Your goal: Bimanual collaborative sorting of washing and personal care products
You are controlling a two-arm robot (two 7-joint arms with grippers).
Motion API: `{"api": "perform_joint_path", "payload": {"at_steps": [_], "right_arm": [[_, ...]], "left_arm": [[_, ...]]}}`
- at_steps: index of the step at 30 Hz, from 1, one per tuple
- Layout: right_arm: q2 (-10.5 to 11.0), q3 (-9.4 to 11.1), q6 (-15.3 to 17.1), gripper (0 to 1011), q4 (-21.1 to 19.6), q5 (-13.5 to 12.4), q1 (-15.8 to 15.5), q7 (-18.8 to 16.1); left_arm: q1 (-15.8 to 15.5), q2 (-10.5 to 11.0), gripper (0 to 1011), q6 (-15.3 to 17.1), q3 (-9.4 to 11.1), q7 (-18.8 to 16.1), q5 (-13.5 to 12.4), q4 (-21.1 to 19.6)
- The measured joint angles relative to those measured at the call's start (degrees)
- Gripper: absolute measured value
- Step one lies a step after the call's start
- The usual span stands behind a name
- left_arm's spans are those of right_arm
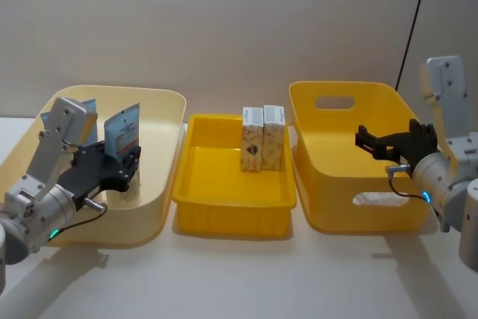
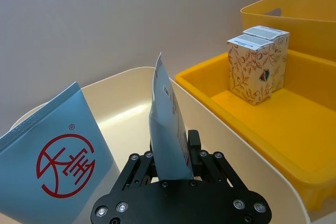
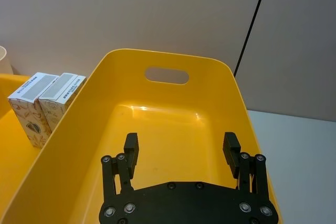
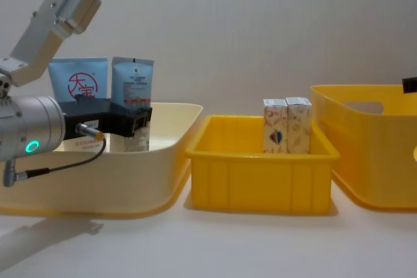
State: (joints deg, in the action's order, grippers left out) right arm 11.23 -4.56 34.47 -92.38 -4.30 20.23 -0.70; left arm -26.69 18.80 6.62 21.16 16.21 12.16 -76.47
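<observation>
Light-blue tube (image 2: 168,129): stands upright in the cream tub (image 2: 210,116) on the robot's left, cap end down, pinched across its lower part by the left gripper (image 2: 170,157). Whether its base touches the tub floor cannot be told.
Left gripper: closed on the tube, one finger on each flat face, low over the near side of the cream tub.
Other light-blue tube (image 2: 58,156): upright in the same tub, just beside the held tube on its outer side, red circle logo facing the wrist camera; no finger touches it.
Cream boxes (image 1: 262,138): two, upright and touching side by side, at the back of the yellow tray (image 1: 224,196) in the middle.
Right gripper (image 3: 181,148): fingers spread wide with nothing between them, hovering over the deep yellow tub (image 3: 168,95) on the robot's right.
Deep yellow tub: its floor is bare as far as the right wrist view reaches.
Done so far, as a judgement: the boxes look sorted, gathered as one kind in the tray.
In hand, as a judgement: the grasp in the cream tub could be a pick or a placement; the views do not settle which.
Left, as a judgement: both tubes share one tub and the right-hand tub holds nothing, so if the tubes are meant to go there, that transfer, perhaps a handover to the waiting right gripper, remains.
</observation>
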Motion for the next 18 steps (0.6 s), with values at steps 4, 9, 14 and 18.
{"api": "perform_joint_path", "payload": {"at_steps": [4,9,14,18], "right_arm": [[0.0,0.0,0.0,1001,0.0,0.0,0.0,0.0],[0.0,0.0,0.0,1001,0.0,0.0,0.0,0.0],[0.0,0.0,0.0,1001,0.0,0.0,0.0,0.0],[0.0,0.0,0.0,1001,0.0,0.0,0.0,0.0]], "left_arm": [[0.0,0.0,296,0.0,0.0,0.0,0.0,0.0],[-0.2,0.0,296,0.0,0.1,0.0,-0.5,0.0],[-0.8,0.1,295,-0.2,0.4,0.1,-1.4,-0.1],[-1.3,0.1,294,-0.6,0.5,0.3,-1.9,-0.5]]}}
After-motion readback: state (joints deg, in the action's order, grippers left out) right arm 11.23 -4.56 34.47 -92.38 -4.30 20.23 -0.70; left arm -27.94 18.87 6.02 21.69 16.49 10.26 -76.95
